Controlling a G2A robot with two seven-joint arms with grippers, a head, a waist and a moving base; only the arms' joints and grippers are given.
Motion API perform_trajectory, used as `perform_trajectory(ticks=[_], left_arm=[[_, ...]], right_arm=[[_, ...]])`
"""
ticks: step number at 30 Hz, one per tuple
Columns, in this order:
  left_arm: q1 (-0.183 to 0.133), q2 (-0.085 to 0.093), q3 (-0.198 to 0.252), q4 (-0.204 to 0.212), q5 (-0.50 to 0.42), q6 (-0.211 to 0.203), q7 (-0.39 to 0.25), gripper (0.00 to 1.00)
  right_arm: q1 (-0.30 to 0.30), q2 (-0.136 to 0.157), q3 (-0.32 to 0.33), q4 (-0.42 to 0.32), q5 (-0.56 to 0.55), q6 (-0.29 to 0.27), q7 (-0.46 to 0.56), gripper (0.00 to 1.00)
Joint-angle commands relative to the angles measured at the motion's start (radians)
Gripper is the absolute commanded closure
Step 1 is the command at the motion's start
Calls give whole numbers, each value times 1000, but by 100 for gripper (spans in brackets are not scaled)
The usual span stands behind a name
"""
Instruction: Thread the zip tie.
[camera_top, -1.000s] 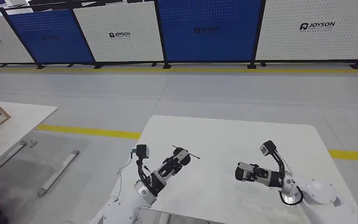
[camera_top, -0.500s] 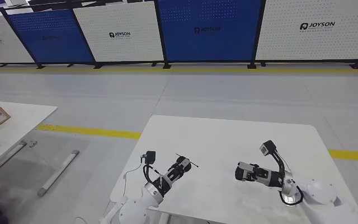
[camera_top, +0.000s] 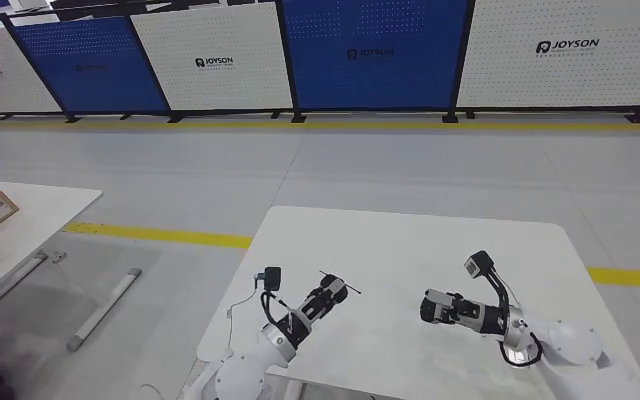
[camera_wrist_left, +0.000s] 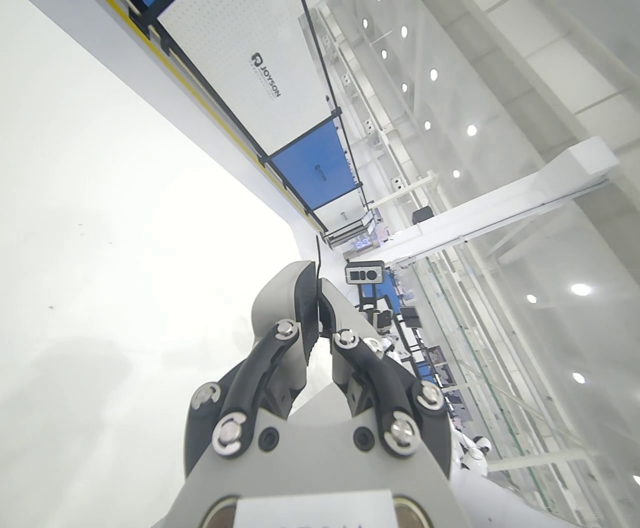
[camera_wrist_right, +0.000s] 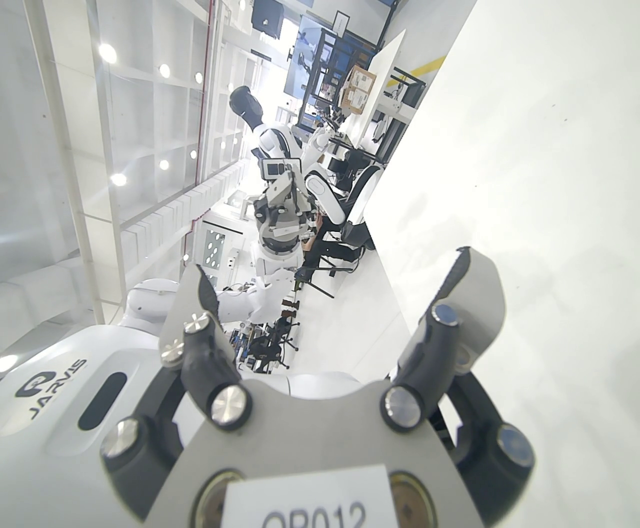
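you see a logo with lettering on each pegboard panel (camera_top: 566, 45), and a white printed label (camera_wrist_right: 310, 505) on the right gripper (camera_wrist_right: 332, 272).

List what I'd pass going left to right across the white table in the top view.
On the table: left gripper, shut on the zip tie → right gripper, open.

The worktop (camera_top: 420, 250) is white, smooth and matt, with a few small dark specks. The left hand (camera_wrist_left: 318, 295) has matt grey metal fingers, black plastic links, shiny round bolt heads and black ribbed, rubbery pads (camera_wrist_left: 306, 310). The zip tie (camera_wrist_left: 317, 252) is thin black plastic. The right hand (camera_wrist_right: 332, 270) shows the same matt grey metal and black links.
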Motion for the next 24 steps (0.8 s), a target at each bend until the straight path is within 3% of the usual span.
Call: perform_trajectory(ticks=[1,5,8,12,18,24], left_arm=[[0,-1,-6,-29,-49,-15,-11,100],[16,-2,-37,-95,-188,-39,-28,100],[26,-6,-76,-149,-286,-65,30,100],[33,-10,-124,-214,-416,-92,52,100],[70,-7,-172,-246,-393,-75,10,100],[70,-7,-172,-246,-393,-75,10,100]], right_arm=[[0,0,0,0,0,0,0,0],[0,0,0,0,0,0,0,0],[0,0,0,0,0,0,0,0],[0,0,0,0,0,0,0,0],[0,0,0,0,0,0,0,0],[0,0,0,0,0,0,0,0]])
